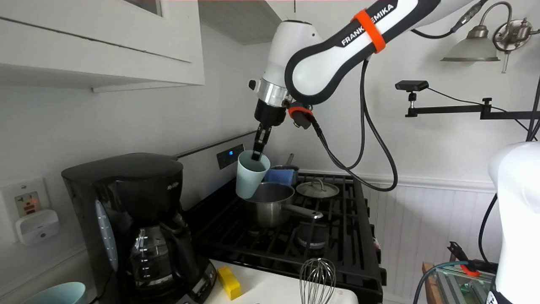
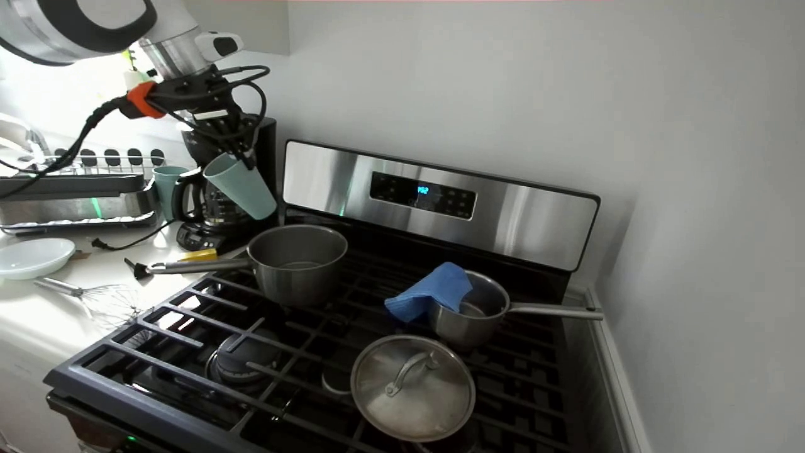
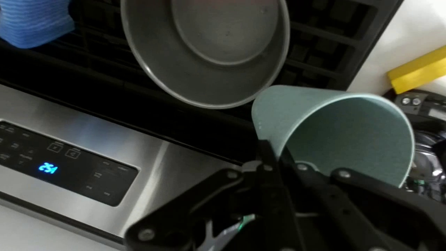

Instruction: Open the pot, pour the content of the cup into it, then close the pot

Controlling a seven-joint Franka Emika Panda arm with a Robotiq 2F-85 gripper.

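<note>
Pincer (image 3: 276, 148) has the tumbler (image 1: 249, 183) pinched by its rim, tilted, left of the saucepan (image 2: 295, 286) in both exterior views, probably light stiff plastic, so I'd bite deep on that wall.

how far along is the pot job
Done: the pot is open, its lid lying on the stove. In hand: the gripper holds the tilted cup by its wall, mouth up. Remaining: closing the pot, and pouring unless already done; I can't tell, as the cup's inner bottom is hidden.
</note>
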